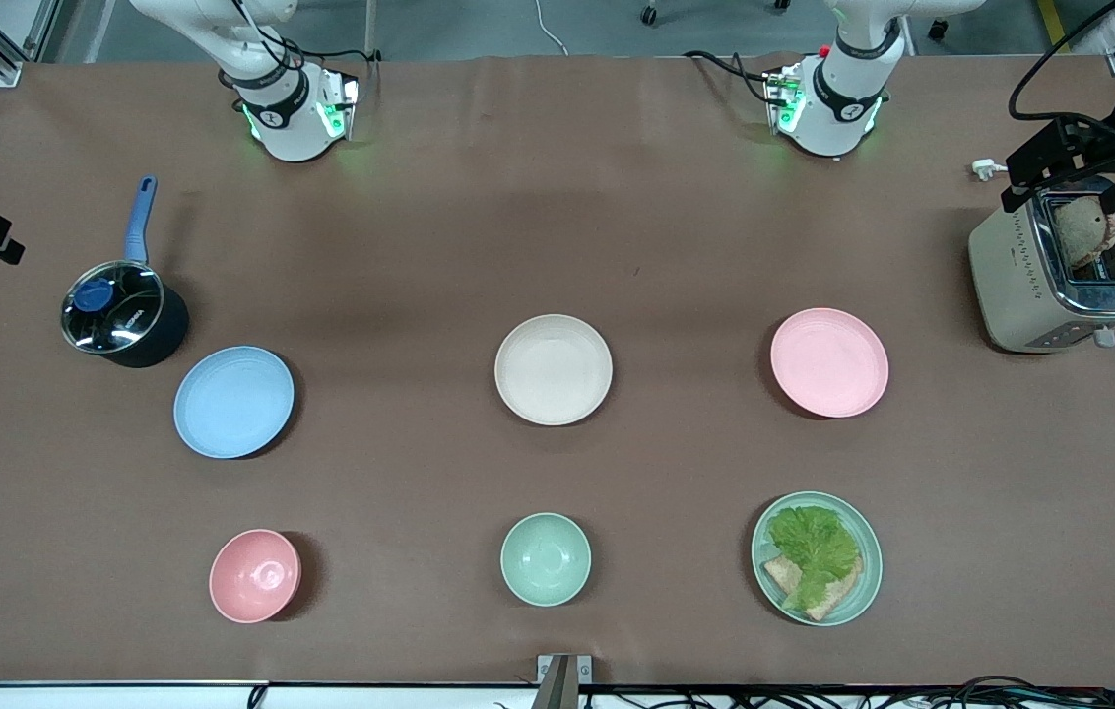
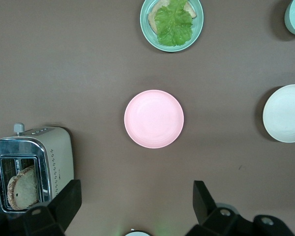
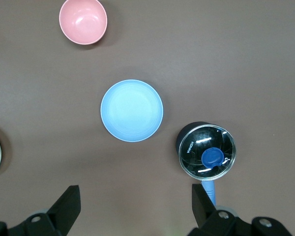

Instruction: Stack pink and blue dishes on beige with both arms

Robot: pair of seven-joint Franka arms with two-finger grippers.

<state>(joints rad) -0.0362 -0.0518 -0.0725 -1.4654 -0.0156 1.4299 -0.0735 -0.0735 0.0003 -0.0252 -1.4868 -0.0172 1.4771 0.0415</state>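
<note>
The cream-beige plate [image 1: 554, 369] lies at the middle of the table and also shows in the left wrist view [image 2: 285, 113]. Toward the left arm's end lies the pale pink plate [image 1: 829, 361], alone on the cloth [image 2: 154, 118]. Toward the right arm's end lies the light blue plate [image 1: 233, 401] [image 3: 132, 110]. Both arms wait folded by their bases. My left gripper [image 2: 136, 189] hangs open over bare table short of the pink plate. My right gripper [image 3: 135, 194] hangs open over bare table short of the blue plate. Neither holds anything.
A dark pot [image 1: 122, 315] with a glass lid and blue handle stands beside the blue plate. A toaster [image 1: 1060, 266] holding bread stands at the left arm's end. Nearer the camera sit a pink bowl [image 1: 255, 575], a mint bowl [image 1: 546, 558] and a mint plate [image 1: 868, 581] with lettuce and bread.
</note>
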